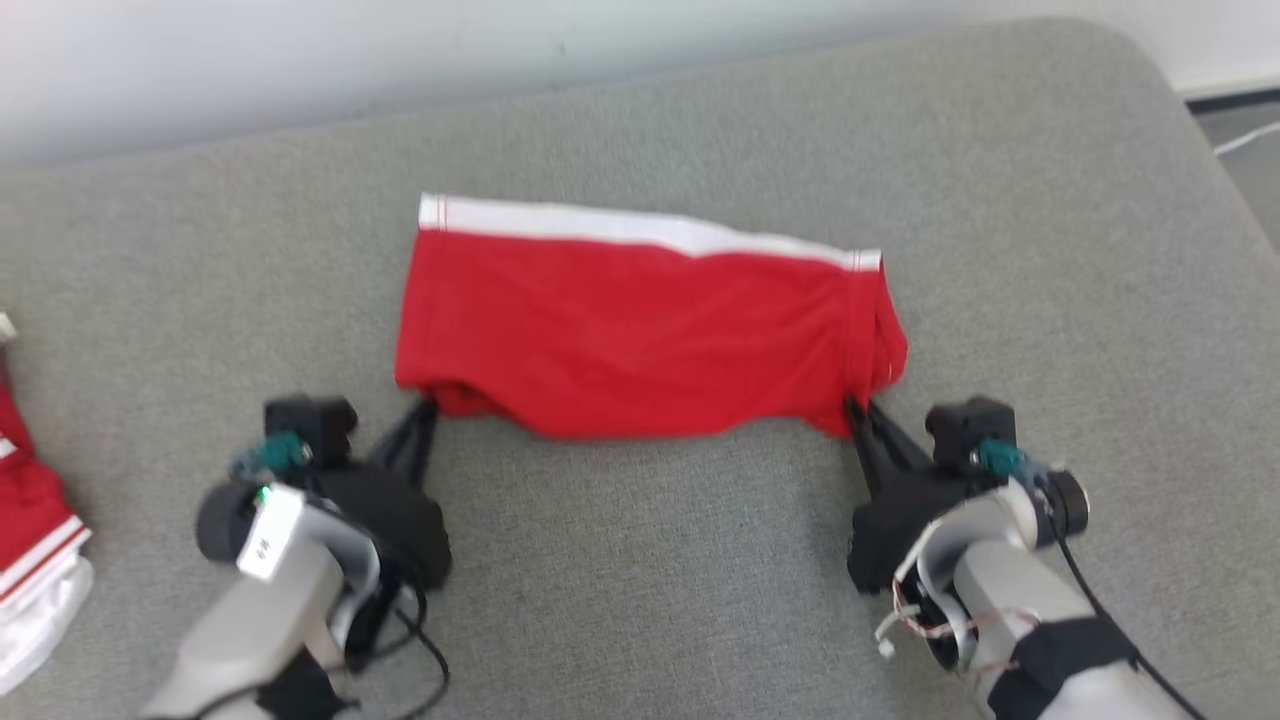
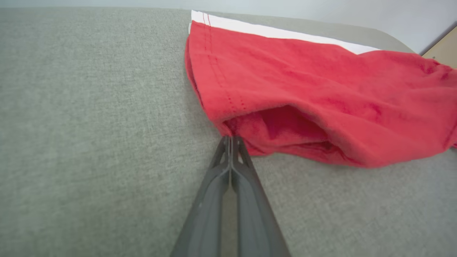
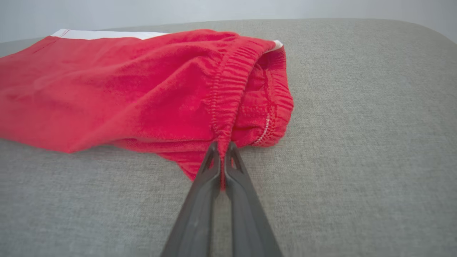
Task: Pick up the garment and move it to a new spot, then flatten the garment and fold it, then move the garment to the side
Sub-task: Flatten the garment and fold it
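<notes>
The garment (image 1: 640, 330) is a pair of red shorts with a white stripe along the far edge, lying across the middle of the grey cushion. My left gripper (image 1: 428, 405) is shut on its near left corner (image 2: 232, 134), where a leg hem gapes open. At the near right corner my right gripper (image 1: 852, 408) is shut on the gathered elastic waistband (image 3: 223, 139); red cloth shows pinched between its fingertips (image 3: 214, 153). Both near corners look slightly raised off the cushion.
The grey cushion (image 1: 640, 560) spreads all around, with its far edge against a pale wall and its rounded right corner by the floor. Another red and white piece of clothing (image 1: 35, 540) lies at the left edge, beyond my left arm.
</notes>
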